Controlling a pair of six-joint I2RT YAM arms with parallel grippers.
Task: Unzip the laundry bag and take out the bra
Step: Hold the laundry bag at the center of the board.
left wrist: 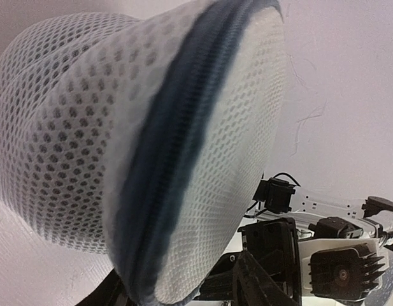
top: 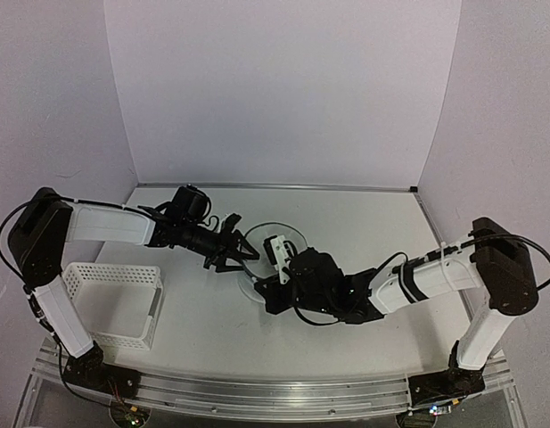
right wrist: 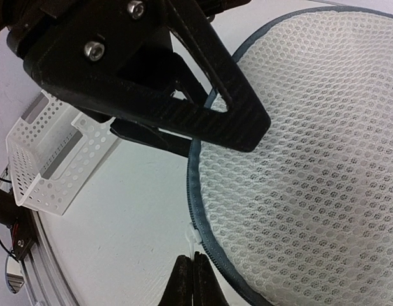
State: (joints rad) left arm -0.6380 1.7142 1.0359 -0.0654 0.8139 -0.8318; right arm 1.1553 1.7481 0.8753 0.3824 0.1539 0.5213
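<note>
I see the laundry bag (right wrist: pixel 298 159) as white honeycomb mesh, edged with a grey-blue zip band. The basket (top: pixel 114 303) is white plastic, dotted with rows of small round holes. The left gripper (top: pixel 242 256) and right gripper (right wrist: pixel 193 280) read matte black. The left arm (top: pixel 105 223) and right arm (top: pixel 435 276) have white links between black joints. The tabletop (top: pixel 364 223) is plain white and the walls (top: pixel 283 89) are a pale lilac, with no pattern on either.

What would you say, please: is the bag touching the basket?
Apart. The top view shows bare table between the bag and the basket, and the right wrist view shows the same gap.
</note>
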